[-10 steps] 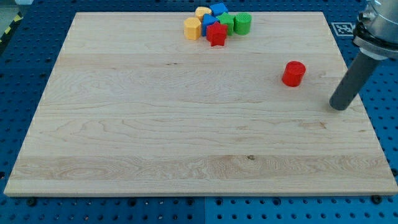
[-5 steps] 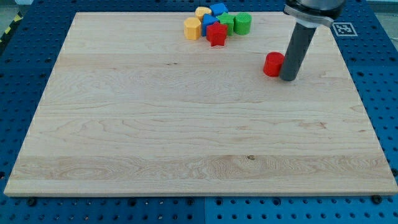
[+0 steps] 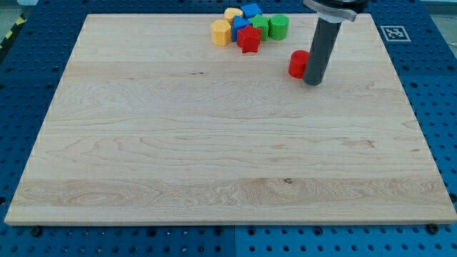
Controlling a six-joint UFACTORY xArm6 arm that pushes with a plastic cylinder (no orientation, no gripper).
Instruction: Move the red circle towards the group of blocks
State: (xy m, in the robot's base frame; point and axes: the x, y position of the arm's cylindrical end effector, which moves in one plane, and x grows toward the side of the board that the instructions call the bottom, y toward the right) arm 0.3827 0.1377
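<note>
The red circle stands on the wooden board at the upper right. My tip touches its right side, and the rod hides part of that side. The group of blocks sits at the view's top centre: a red star, a yellow block, another yellow block, a blue block, a second blue block, a green block and a green cylinder. The red circle lies below and to the right of the green cylinder, apart from the group.
The board lies on a blue perforated table. A black and white marker tag sits off the board's top right corner.
My tip swept from the board's right edge leftward and upward, met the red circle and pushed it up and left towards the group. The group of blocks has not moved.
</note>
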